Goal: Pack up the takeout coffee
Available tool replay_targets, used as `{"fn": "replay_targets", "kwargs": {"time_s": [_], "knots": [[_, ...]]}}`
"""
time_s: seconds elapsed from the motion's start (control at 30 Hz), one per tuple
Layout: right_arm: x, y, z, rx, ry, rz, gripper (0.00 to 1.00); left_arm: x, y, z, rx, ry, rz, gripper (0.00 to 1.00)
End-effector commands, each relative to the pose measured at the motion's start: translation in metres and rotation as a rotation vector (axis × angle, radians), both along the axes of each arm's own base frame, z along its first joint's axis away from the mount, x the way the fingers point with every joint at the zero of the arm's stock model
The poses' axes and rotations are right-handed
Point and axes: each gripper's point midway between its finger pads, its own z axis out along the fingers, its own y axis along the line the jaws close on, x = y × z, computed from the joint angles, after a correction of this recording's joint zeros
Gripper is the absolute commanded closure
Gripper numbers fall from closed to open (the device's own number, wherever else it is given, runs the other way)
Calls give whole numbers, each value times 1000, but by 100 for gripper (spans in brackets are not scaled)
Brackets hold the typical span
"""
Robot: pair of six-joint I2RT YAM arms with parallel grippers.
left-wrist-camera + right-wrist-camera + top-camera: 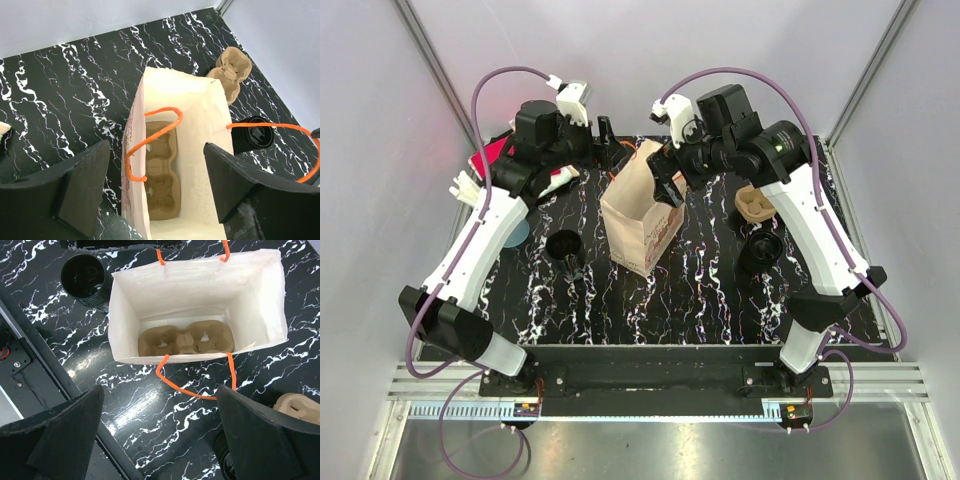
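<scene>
The paper bag (642,215) stands open-mouthed on the black marbled counter (700,290), at its middle toward the far edge. A cardboard cup carrier (186,339) lies flat on the bag's floor. The bag's orange handles (192,387) flop outward over its rims. The left tool (157,180) hangs just outside the bag's left rim, released and holding nothing. The right tool (160,435) is also spread wide and empty, over the bag's right side. One black cup (563,245) sits just left of the bag. A second black cup (761,250) sits toward the right edge, just beside a spare cup carrier (754,205).
</scene>
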Motion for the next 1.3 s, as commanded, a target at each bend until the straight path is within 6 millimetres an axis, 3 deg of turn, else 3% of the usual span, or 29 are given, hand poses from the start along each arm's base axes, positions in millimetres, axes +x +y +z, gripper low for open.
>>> {"fn": "replay_targets", "kwargs": {"time_s": [0.0,0.2,0.33,0.5,0.63,0.83,1.03,1.13,1.27], "knots": [[-17,-5,35,40,-103,64,0,-9,1,43,-37,-123,-32,16],[-25,-12,51,45,-191,120,0,-12,2,44,-25,-131,-42,8],[-33,-20,41,8,-262,187,0,-15,2,42,-4,-118,-61,5],[-22,-26,38,-15,-386,173,0,-15,3,34,26,-107,-72,3],[-6,-28,18,-69,-416,146,0,-11,3,27,39,-88,-72,3],[28,-27,9,-143,-495,87,0,-6,2,23,47,-77,-70,18],[48,-22,6,-177,-524,68,0,-3,0,19,53,-72,-77,31],[53,-18,2,-180,-516,75,4,0,-1,14,63,-65,-83,35],[55,-13,-4,-180,-506,96,19,6,-2,8,77,-54,-84,44]]}}
